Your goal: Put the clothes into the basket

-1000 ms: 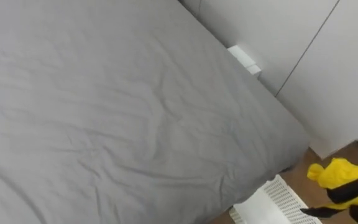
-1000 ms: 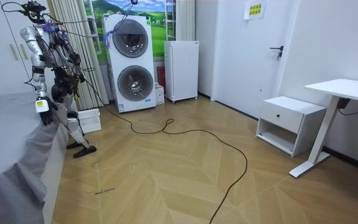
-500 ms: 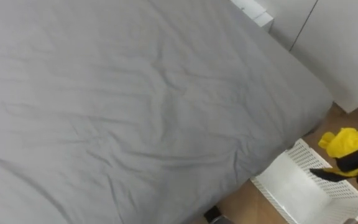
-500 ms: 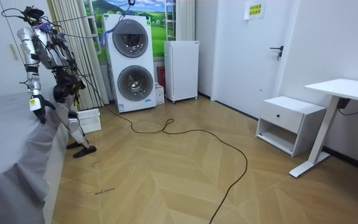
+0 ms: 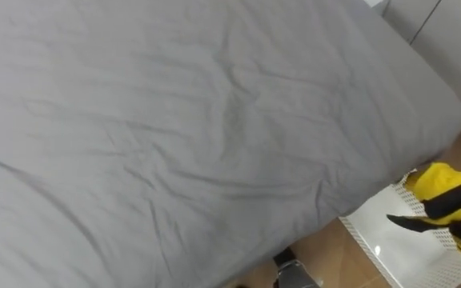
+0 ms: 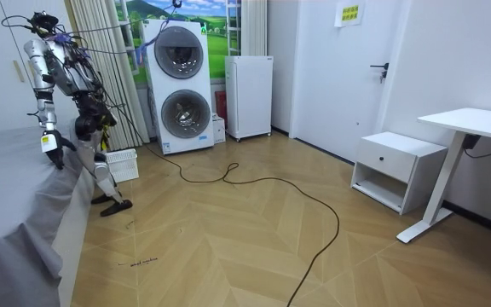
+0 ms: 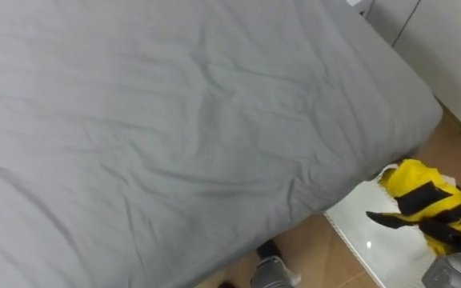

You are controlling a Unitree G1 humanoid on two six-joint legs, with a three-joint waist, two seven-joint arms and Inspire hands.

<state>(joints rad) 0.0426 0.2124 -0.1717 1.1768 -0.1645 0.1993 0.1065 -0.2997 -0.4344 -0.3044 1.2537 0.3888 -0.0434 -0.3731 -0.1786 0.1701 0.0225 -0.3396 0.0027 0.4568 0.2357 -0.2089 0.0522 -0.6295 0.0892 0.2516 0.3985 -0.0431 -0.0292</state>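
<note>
Drop-off step: right hand (image 5: 460, 230), fingers clamped on yellow cloth (image 5: 441, 186), over basket (image 5: 390, 252); next prob. lower & release.

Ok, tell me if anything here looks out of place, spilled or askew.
Nothing looks spilled or damaged. The gray bed sheet is creased, as bedding usually is. The yellow cloth is bunched in the right hand over the white basket beside the bed, not yet dropped in.
</note>
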